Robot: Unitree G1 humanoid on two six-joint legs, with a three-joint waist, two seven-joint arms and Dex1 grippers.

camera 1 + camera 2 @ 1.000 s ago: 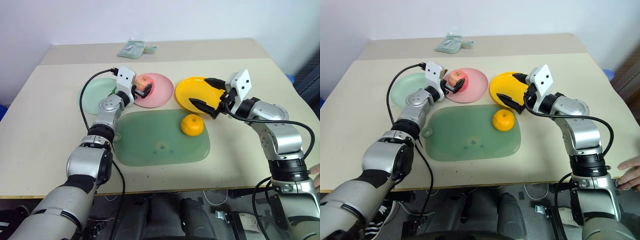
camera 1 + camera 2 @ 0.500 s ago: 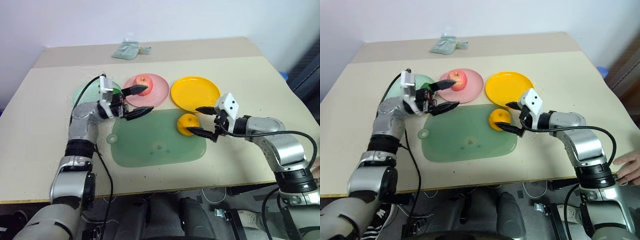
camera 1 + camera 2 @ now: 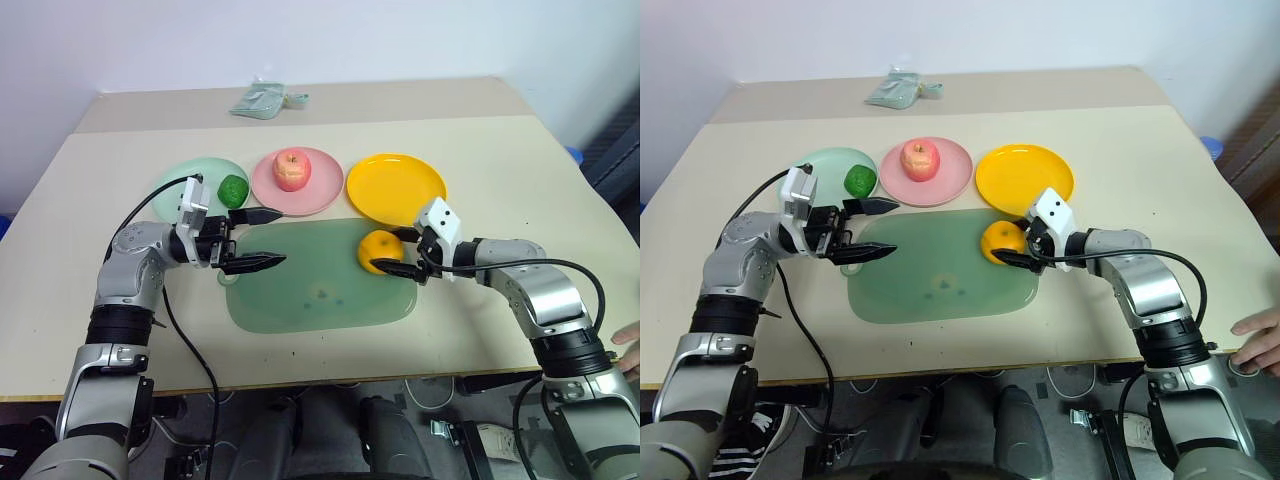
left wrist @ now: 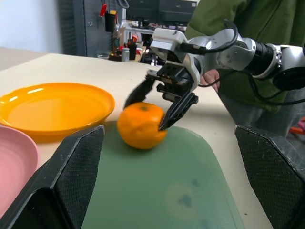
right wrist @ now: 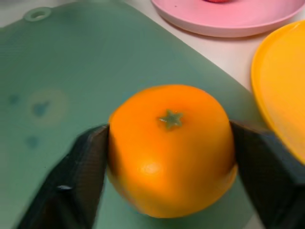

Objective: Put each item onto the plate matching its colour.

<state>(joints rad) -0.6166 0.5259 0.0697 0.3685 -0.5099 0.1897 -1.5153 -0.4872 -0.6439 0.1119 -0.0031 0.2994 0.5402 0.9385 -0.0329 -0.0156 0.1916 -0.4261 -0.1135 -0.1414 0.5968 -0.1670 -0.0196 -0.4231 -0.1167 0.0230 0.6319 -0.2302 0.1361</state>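
Orange (image 5: 170, 148) is the last fruit off its plate, so it sets the order here, though I start with the biggest thing around it. It sits on the translucent green mat (image 3: 300, 300), at that mat's far right corner, just beside the yellow-orange plate (image 3: 395, 187) where it belongs. That plate lies bare, in a row with the pink plate (image 3: 322, 188), which carries the pink-red apple (image 3: 291, 169), and the mint green plate (image 3: 185, 180), which carries the dark green fruit (image 3: 233, 188); those two pairs look finished to me. My right gripper (image 3: 397, 254) reaches in low over the mat, its black fingers (image 5: 81, 176) pressed against either side of the orange, pinching it at its widest part so it should not roll out when lifted. My left gripper (image 3: 258, 238) hovers over the mat's left end with its fingers spread wide and nothing between them, well apart from the orange and out of the right arm's way.
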